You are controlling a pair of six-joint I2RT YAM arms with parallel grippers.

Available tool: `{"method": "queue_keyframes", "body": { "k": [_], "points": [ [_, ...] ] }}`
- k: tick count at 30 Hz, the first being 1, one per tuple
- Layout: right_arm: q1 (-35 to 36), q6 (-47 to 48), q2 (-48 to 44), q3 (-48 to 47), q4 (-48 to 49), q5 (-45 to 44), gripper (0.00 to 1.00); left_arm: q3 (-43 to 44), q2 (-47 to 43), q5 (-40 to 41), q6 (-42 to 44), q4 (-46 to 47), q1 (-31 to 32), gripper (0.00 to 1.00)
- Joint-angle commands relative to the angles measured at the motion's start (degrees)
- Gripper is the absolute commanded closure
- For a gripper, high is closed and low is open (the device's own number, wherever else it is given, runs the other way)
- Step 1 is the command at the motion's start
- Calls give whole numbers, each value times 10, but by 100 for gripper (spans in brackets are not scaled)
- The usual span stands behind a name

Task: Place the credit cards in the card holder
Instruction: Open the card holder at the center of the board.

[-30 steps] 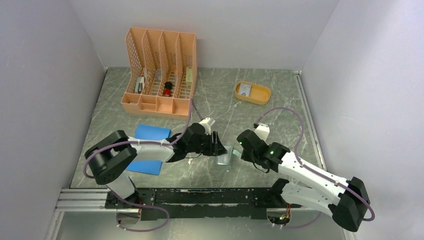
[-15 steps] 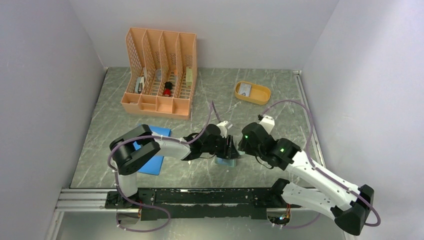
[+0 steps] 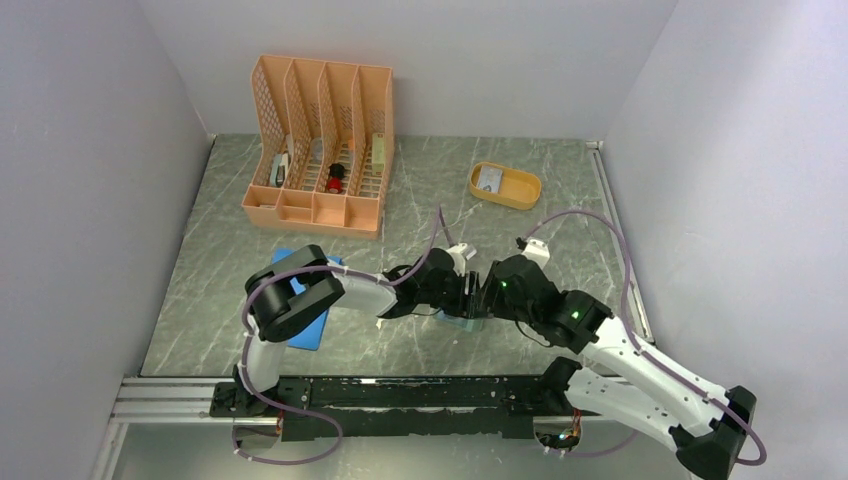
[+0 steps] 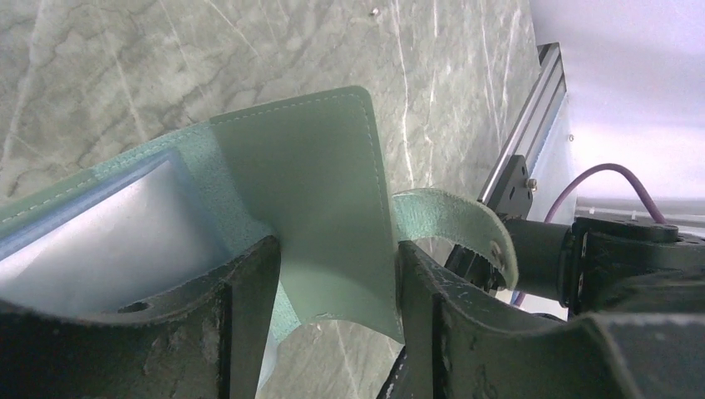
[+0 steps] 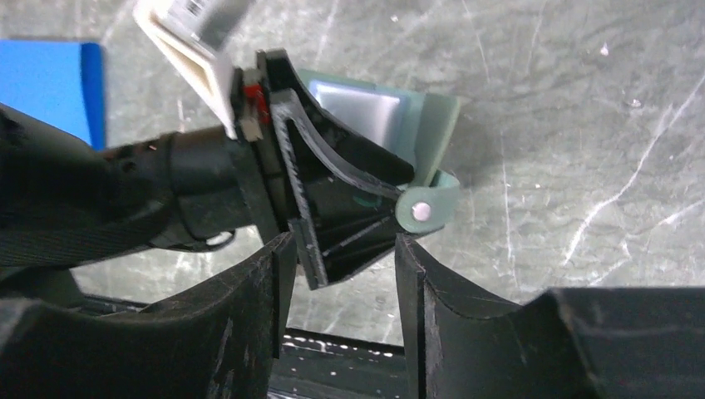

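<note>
Sage-green stitched folding card holder (image 4: 316, 208) stands open on the grey veined stone-look table (image 4: 166, 66), with glossy pale-blue pockets showing. My left gripper (image 4: 337, 248) has its fingers parted with the flap between them; I cannot tell if it is clamped. My right gripper (image 5: 342, 243) is half open and empty, just beside the curved snap tab (image 5: 424, 208). One pale credit card (image 3: 489, 178) lies in the mustard-yellow oval tray (image 3: 520, 195), well apart.

the left gripper (image 4: 337, 266) and right gripper (image 5: 337, 249) crowd the card holder (image 4: 316, 191) by the table's (image 3: 420, 190) near edge; the organizer (image 3: 320, 150) walls off the far left corner.
</note>
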State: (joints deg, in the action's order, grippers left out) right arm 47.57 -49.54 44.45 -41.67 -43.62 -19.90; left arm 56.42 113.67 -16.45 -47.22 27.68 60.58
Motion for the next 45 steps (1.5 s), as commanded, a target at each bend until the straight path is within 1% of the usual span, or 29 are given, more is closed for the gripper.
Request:
{"method": "queue_keyframes", "body": {
  "k": [1,3,6,9,12,15,18,20,21,24,31,36,39,42,45],
  "points": [
    [-1,-30,-30,35,-1,10,48,18,15,0,-8,-2,3,41],
    [-1,-48,-44,41,-6,0,45,14,11,5,-17,0,3,39],
    [-1,-81,-49,46,-24,-23,37,7,-5,15,-21,-4,3,37],
    [-2,-146,-39,51,-49,-52,35,0,-17,15,-14,-5,3,37],
    [-2,-174,-50,68,-5,-40,34,-11,-20,16,-17,0,3,37],
    [-2,-152,-42,76,32,-13,34,-9,-15,12,-24,0,2,36],
    [-2,-125,-40,82,27,0,32,1,-12,8,-27,-13,0,35],
    [-2,-119,-61,94,18,0,32,-3,-17,8,-36,-13,-4,31],
    [-2,-117,-74,102,18,0,30,-10,-22,7,-43,-6,-8,24],
    [-1,-103,-96,122,43,22,28,-24,-33,4,-56,9,-18,16],
    [-1,-108,-43,113,31,11,30,-13,-37,-4,-55,-1,-29,15],
    [-1,-109,-68,115,36,-3,31,-28,-67,-4,-66,7,-41,14],
    [-2,-107,-76,117,41,-3,32,-24,-88,-4,-62,-6,-48,13],
    [-1,-98,-82,119,59,11,32,-13,-101,-4,-53,-26,-50,13],
    [-1,-64,-114,120,111,51,28,1,-102,3,-35,-63,-51,13]
  ]
}}
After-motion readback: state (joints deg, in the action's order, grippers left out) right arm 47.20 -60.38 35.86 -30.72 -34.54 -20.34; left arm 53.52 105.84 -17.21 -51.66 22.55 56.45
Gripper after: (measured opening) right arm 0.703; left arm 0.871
